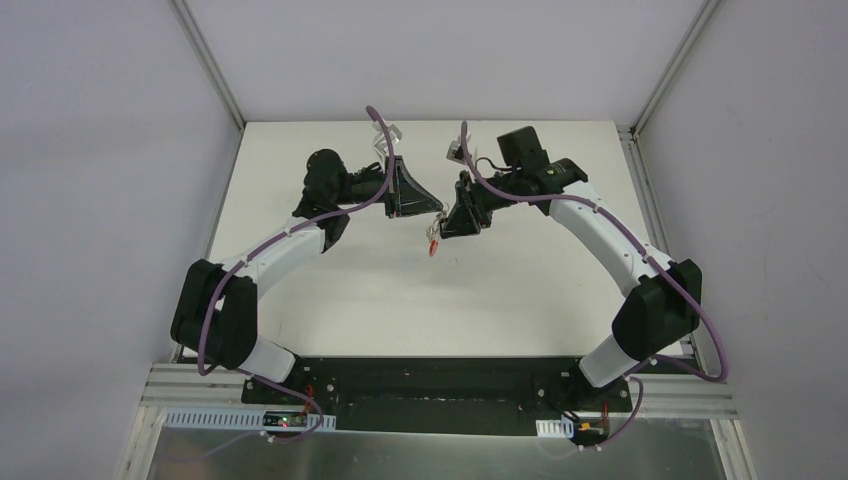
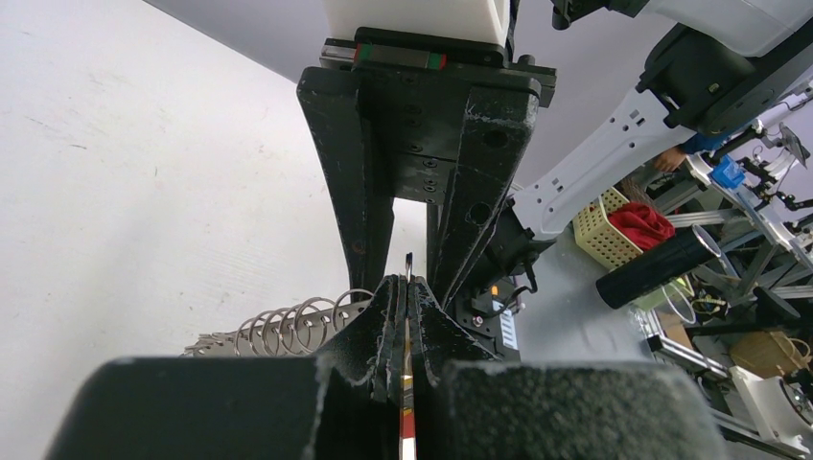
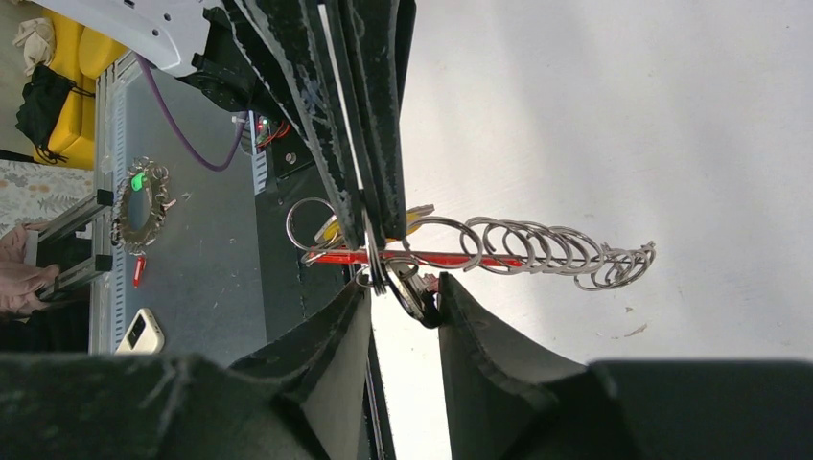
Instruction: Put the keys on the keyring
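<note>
Overhead: you look down from above and behind, far off.
Wrists: close up, facing each other; both share the keyring (image 3: 479, 254).

Silver wire keyring loops (image 3: 537, 251): polished metal, bright glints.
Red crescent band (image 3: 431, 257): glossy, smooth, plastic-looking.
Black right gripper fingers (image 3: 316, 355): matt, grainy, edges scuffed pale.
White table top (image 3: 652, 105): matt, smooth, faint scratches.

Bright, even overhead light, soft shadows; near fingers (image 2: 240, 412) blur (wrist views only).

Red-and-silver keyring (image 3: 479, 259), perhaps yellow tag (image 3: 419, 215)
</note>
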